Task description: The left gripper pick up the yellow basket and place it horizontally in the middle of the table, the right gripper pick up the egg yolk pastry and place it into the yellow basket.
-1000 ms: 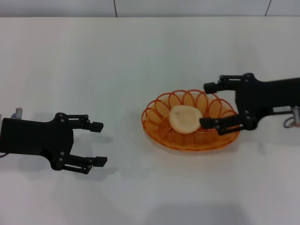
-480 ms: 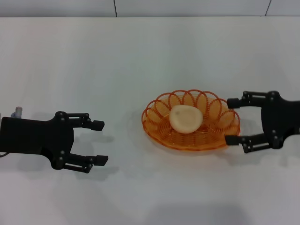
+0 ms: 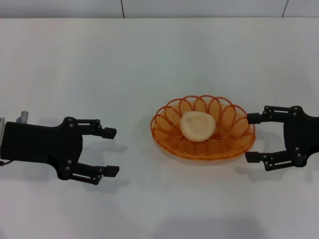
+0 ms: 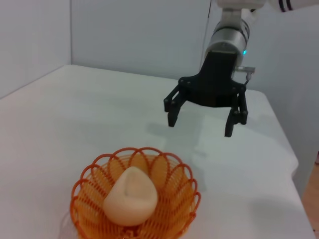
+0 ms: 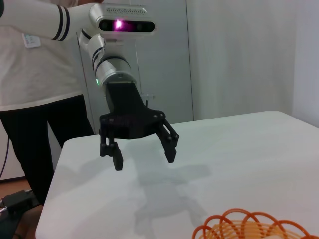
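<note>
The basket (image 3: 227,142), an orange wire oval with a looped rim, lies flat on the white table (image 3: 149,64) a little right of centre. The egg yolk pastry (image 3: 197,126), a pale domed bun, rests inside it. Both also show in the left wrist view, basket (image 4: 89,199) and pastry (image 4: 130,195). My right gripper (image 3: 253,138) is open and empty just right of the basket's rim; it also shows in the left wrist view (image 4: 203,117). My left gripper (image 3: 110,152) is open and empty at the left, well clear of the basket; it also shows in the right wrist view (image 5: 143,152).
The table's far edge meets a white wall (image 3: 199,7) at the back. In the right wrist view a person in a white top (image 5: 35,64) stands beyond the table behind my left arm.
My right gripper has drawn back to the right, off the basket, leaving the pastry lying in it. My left gripper has shifted slightly right and up.
</note>
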You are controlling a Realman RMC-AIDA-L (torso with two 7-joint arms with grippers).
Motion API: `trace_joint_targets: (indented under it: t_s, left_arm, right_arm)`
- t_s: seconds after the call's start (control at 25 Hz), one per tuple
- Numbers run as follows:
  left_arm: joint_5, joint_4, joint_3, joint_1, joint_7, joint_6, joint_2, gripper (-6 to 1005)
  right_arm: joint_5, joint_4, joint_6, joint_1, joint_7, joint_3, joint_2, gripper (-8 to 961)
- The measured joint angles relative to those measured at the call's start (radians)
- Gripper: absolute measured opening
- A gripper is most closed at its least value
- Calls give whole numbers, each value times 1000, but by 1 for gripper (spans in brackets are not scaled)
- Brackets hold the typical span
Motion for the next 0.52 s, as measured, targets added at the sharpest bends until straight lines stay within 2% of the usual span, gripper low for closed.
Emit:
trace_joint_targets:
  t_s: [0.52]
  left_arm:
    - [6, 0, -1, 0, -4, -7, -1, 833]
  right_arm:
    - [0, 1, 6, 0, -7, 8, 4, 877]
